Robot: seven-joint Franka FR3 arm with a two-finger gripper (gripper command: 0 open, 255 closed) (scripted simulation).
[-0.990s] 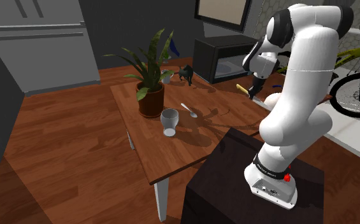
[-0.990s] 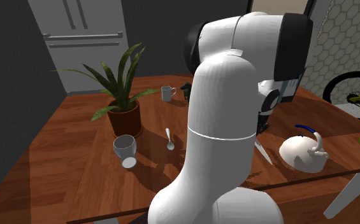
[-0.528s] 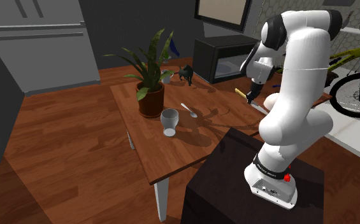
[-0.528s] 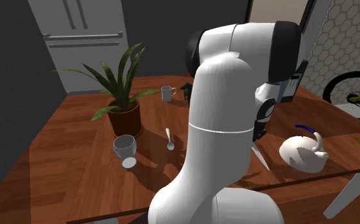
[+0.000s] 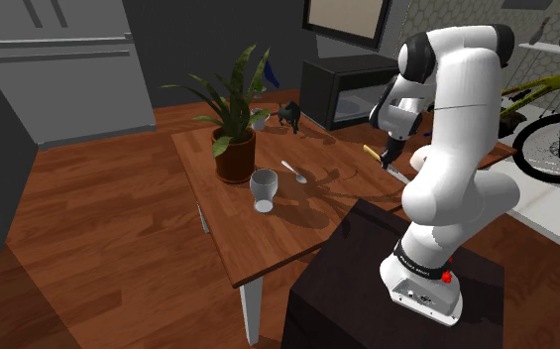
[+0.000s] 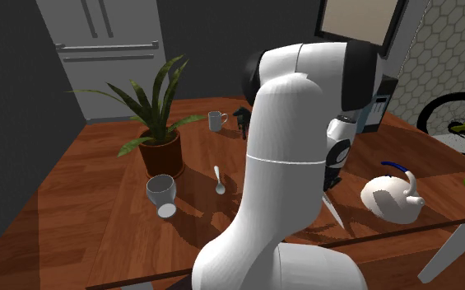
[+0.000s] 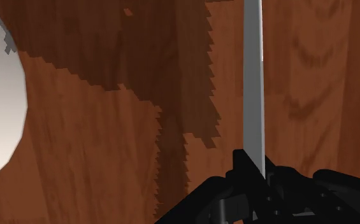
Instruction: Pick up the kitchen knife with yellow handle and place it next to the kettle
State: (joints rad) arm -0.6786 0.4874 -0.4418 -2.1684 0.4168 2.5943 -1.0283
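- Shoulder view: gripper [image 5: 391,151] above table [image 5: 278,238]. The knife [image 5: 372,151] shows its yellow handle on one side of the gripper and its blade on the other.
- Second exterior view: knife [image 6: 334,211] slants down from gripper [image 6: 331,171], near the kettle [image 6: 391,198] but apart from it. Contact between tip and table cannot be told.
- Wrist view: fingers [image 7: 241,167] clamped on the knife [image 7: 253,83] at the blade's root, with the kettle [image 7: 0,108] beside.
- Handling, judged: light, stiff, slick blade. The handle would give the surer hold.

- Arm [image 5: 456,149]: glossy white rounded links, dark joints.
- Just above the stand [image 5: 347,278]: black collar with what may be white lettering, a red spot beside it.
- Tool [image 7: 252,170]: all black.
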